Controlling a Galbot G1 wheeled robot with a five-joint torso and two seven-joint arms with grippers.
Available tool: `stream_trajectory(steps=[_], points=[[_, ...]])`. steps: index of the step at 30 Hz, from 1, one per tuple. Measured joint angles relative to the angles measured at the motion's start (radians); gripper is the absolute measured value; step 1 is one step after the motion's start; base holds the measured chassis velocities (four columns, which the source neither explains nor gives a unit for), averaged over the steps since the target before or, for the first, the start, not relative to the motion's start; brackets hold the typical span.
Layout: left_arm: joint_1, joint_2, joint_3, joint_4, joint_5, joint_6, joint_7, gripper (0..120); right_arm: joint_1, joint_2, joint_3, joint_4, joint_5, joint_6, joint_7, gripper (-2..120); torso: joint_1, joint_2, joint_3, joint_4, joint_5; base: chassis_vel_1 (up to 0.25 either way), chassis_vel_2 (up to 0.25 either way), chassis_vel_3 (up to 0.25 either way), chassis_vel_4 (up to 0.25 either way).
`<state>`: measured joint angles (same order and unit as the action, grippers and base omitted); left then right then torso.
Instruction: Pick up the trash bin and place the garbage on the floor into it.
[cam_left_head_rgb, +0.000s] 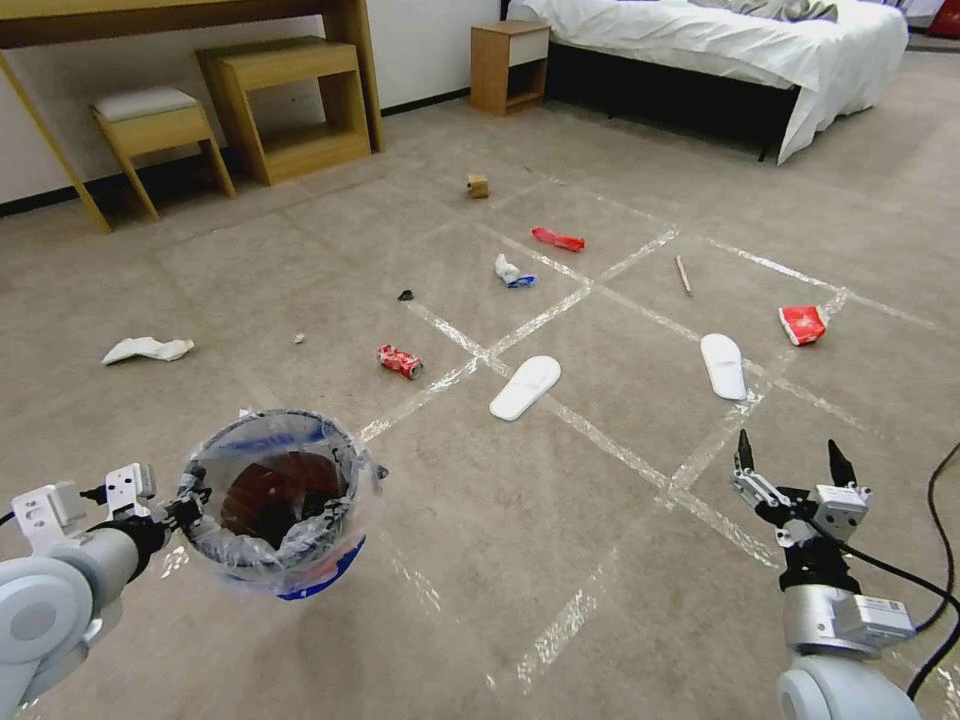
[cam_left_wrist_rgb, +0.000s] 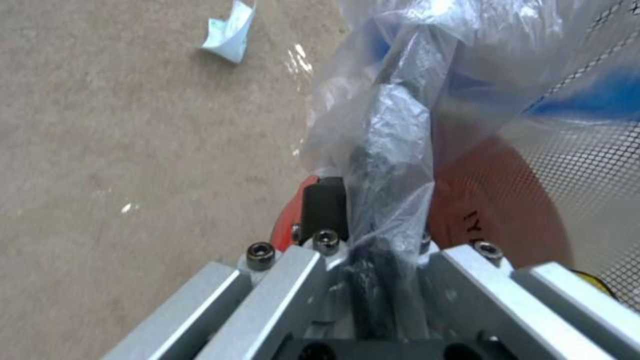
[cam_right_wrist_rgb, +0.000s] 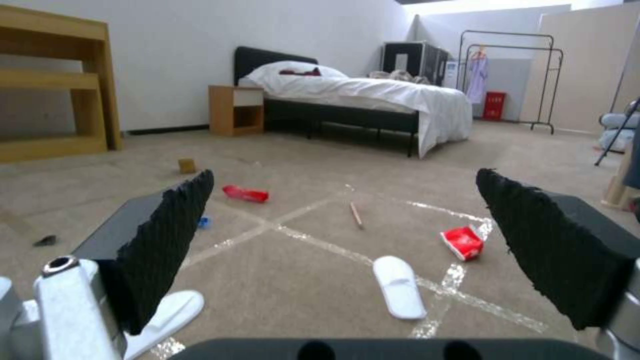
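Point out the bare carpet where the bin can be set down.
Free: the carpet between the trash bin, held by the left pincer, and the open right pincer, short of the near slipper. Crowded: beyond it, around the tape cross, with the can, the second slipper and the red wrapper.

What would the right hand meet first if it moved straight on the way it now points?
Probably nothing near, at most the far bed: the right hand points about level, and the white slipper on the carpet lies below its path. Depth is unclear, and the way before it looks free.
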<state>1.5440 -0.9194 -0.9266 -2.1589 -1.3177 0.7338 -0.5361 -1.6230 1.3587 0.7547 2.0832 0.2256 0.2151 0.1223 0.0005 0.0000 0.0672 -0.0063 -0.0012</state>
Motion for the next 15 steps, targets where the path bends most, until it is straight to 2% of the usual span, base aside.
stream_trajectory(steps=[15], points=[[0.011, 0.01, -0.007, -0.004, -0.009, 0.0, -0.002, 0, 0.011, 0.0, -0.005, -0.006, 0.004, 0.0, 0.0, 100, 0.0, 0.0, 0.0, 0.0, -0.0001, -0.128, 0.131, 0.126, -0.123]])
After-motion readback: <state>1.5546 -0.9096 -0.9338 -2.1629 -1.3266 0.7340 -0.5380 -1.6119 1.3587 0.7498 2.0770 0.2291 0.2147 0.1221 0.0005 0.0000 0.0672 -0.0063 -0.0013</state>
